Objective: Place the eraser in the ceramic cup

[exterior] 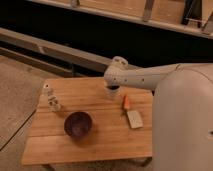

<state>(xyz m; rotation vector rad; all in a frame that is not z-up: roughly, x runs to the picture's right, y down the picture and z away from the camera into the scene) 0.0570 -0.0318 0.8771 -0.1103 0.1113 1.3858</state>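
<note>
**Robot arm** [150, 79] — pale shell, nearest the camera. It enters from 3 o'clock and crosses the far half of the table to a rounded joint, where it turns downward.

**Wooden table** [100, 147] — slatted top that bears every item below.

**Purple bowl** [78, 124] — at 7 o'clock from the table's centre, upright, mouth open. It is well apart from the cup. With its wider mouth it could be mistaken for the target.

**Eraser** [134, 118] — pale flat oblong at 4 o'clock, judged to be the eraser from its shape. It lies flat on the boards with nothing gripping it, so the pick-up is not yet done.

**Orange piece** [126, 101] — small and tapered, at 3 o'clock, just beside the eraser's far end. It lies between eraser and cup, so it is likely to be brushed on the way down to the eraser.

**White figure** [51, 97] — bottle-like and upright, at 9 o'clock near the left edge, out of the working path.

**Ceramic cup** [112, 95] — at 1 o'clock, whitish and upright with its dark mouth upward, ready to receive.

**Gripper** [114, 85] — at the arm's downturned end, directly over the cup. Whether it touches the rim, and whether it is wide, narrow or closed, cannot be told. It sits at the destination while the eraser lies at 5 o'clock from the cup, so the eraser must be fetched first.

**Rail** [55, 49] — beyond the table, running along in front of a dark wall.
</note>
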